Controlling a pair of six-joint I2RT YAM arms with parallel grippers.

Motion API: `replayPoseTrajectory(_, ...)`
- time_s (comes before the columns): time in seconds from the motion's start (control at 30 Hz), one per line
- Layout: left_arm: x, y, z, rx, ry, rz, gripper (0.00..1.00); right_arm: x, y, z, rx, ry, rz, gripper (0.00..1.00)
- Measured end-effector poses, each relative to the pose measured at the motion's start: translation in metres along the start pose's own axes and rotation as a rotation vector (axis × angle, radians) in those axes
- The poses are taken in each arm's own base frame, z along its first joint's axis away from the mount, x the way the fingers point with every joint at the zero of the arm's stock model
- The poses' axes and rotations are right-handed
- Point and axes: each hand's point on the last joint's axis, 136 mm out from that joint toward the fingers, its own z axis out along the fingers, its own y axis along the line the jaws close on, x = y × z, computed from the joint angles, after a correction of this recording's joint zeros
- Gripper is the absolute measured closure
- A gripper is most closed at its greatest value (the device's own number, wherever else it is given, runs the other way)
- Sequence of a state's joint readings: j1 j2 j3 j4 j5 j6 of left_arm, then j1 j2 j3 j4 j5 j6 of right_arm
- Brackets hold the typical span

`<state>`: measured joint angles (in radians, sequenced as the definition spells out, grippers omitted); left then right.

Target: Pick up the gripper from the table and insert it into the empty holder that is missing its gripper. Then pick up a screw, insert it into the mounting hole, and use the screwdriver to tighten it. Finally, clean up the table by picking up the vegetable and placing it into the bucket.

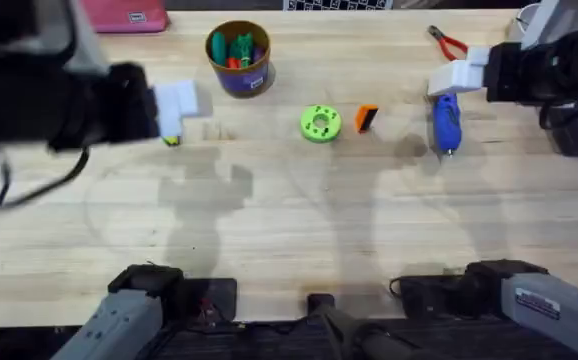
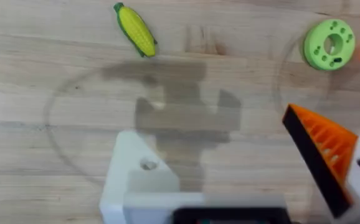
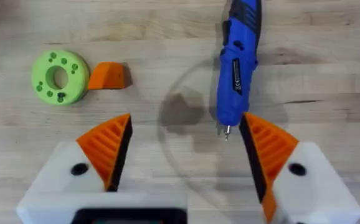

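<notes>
The loose orange gripper (image 3: pixel 108 76) (image 1: pixel 366 118) lies on the table (image 1: pixel 289 230) beside a green ring (image 1: pixel 320 123). My left gripper (image 2: pixel 230 155) (image 1: pixel 176 108) is open. One finger is a bare white holder (image 2: pixel 136 180) with a hole, and the other carries an orange wedge. It hovers near the yellow vegetable (image 2: pixel 135 29) (image 1: pixel 172 140). My right gripper (image 3: pixel 183 146) (image 1: pixel 456 77) is open above the blue screwdriver (image 3: pixel 236 62) (image 1: pixel 445 122), whose tip points toward the gap between its fingers. The bucket (image 1: pixel 239 58) stands at the back. The screw is on the green ring.
Red-handled pliers (image 1: pixel 447 42) lie at the back right, behind the right gripper. A pink object (image 1: pixel 129 15) sits at the back left edge. Green and orange toy pieces stand in the bucket. Bare planks stretch across the front half of the table.
</notes>
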<state>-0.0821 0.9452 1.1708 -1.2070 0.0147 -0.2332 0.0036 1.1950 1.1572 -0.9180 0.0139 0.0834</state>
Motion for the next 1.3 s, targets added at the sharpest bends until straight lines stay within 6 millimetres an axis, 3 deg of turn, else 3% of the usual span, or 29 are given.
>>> replayPoseTrajectory(0.1, 0.014, 0.001, -0.019, 0.018, -0.048, 0.003, 0.013, 0.0, 0.0, 0.0, 0.0, 0.0, 0.0, 0.008)
replayPoseTrajectory(0.27, 0.017, 0.001, -0.044, 0.044, -0.151, 0.002, 0.015, 0.0, 0.0, 0.0, 0.0, 0.0, 0.0, 0.007)
replayPoseTrajectory(0.43, 0.03, 0.004, -0.053, 0.045, -0.155, 0.001, 0.015, 0.0, 0.0, 0.0, 0.0, 0.0, 0.003, 0.008)
replayPoseTrajectory(0.57, 0.057, 0.01, -0.05, 0.024, -0.045, -0.001, 0.014, 0.0, 0.0, 0.0, 0.0, 0.0, 0.003, 0.008)
replayPoseTrajectory(0.77, 0.033, 0.002, -0.048, 0.06, -0.145, 0.032, 0.014, 0.0, 0.0, 0.0, 0.0, 0.0, 0.003, 0.008)
replayPoseTrajectory(1.0, 0.006, -0.007, -0.011, 0.103, -0.341, 0.123, 0.016, 0.0, 0.0, 0.0, 0.0, 0.0, 0.003, 0.008)
replayPoseTrajectory(1.3, 0.008, -0.022, 0.008, 0.233, -0.707, 0.23, 0.015, 0.0, 0.0, 0.0, 0.0, 0.0, 0.003, 0.008)
